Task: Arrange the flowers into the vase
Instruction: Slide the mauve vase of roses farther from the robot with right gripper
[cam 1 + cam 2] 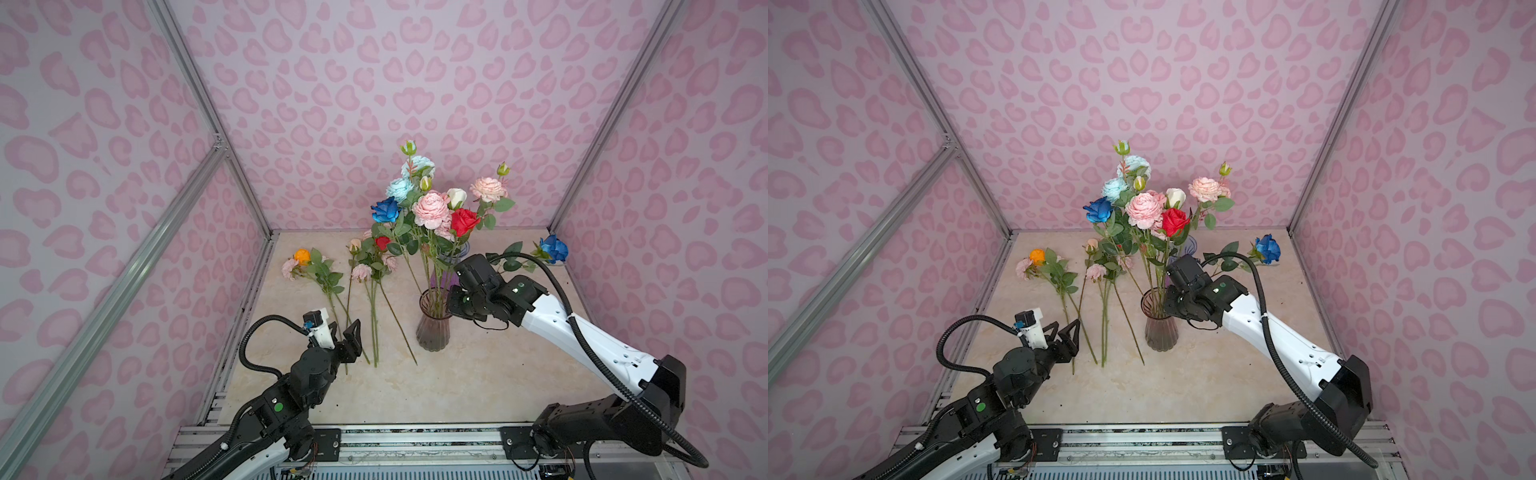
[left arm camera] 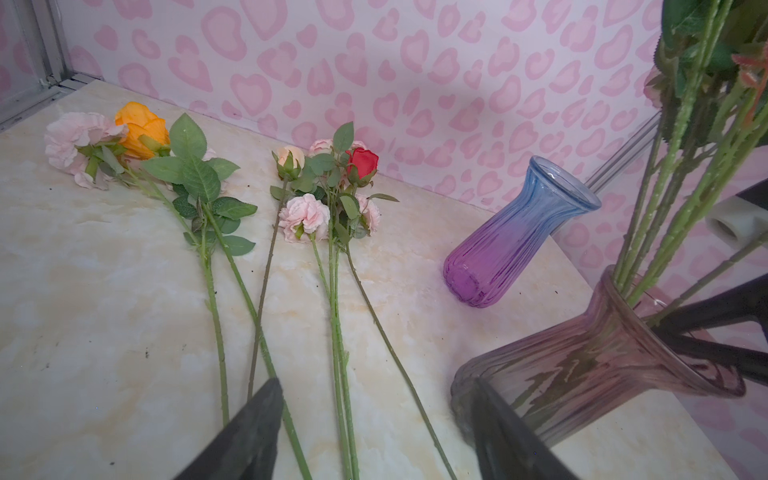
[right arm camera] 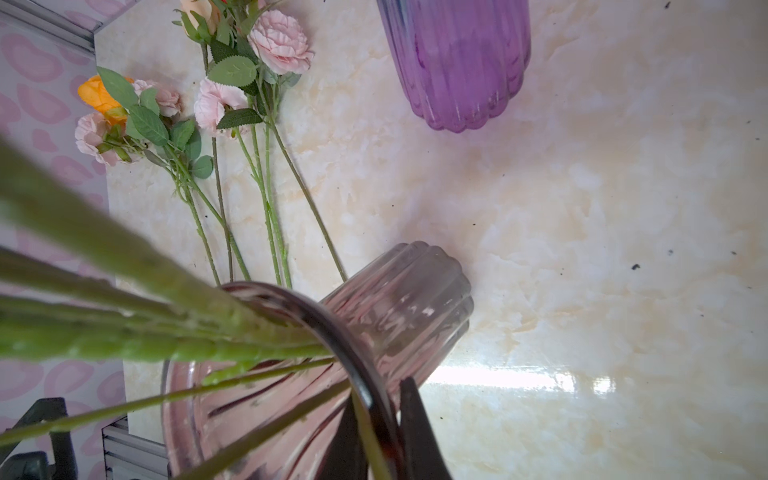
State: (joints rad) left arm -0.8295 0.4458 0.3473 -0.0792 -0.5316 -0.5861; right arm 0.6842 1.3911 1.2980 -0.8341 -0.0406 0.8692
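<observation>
At the vase rim, my right gripper (image 3: pixel 379 401) pinches the glass lip of the vase (image 1: pixel 433 328), shifting it to the right; a bunch of flowers (image 1: pixel 432 210) is already in. The left gripper (image 2: pixel 376 384) is spread, empty, over loose stems (image 2: pixel 332 291) on the table (image 1: pixel 478 374). Nxt I'd drop the left onto one stem, close, then lift.

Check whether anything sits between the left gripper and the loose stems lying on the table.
Nothing visible does. The left gripper, jaws open, hangs over the lower ends of the loose stems, with only bare tabletop around them. The smoky pink vase stands beside the gripper, not in the path.
</observation>
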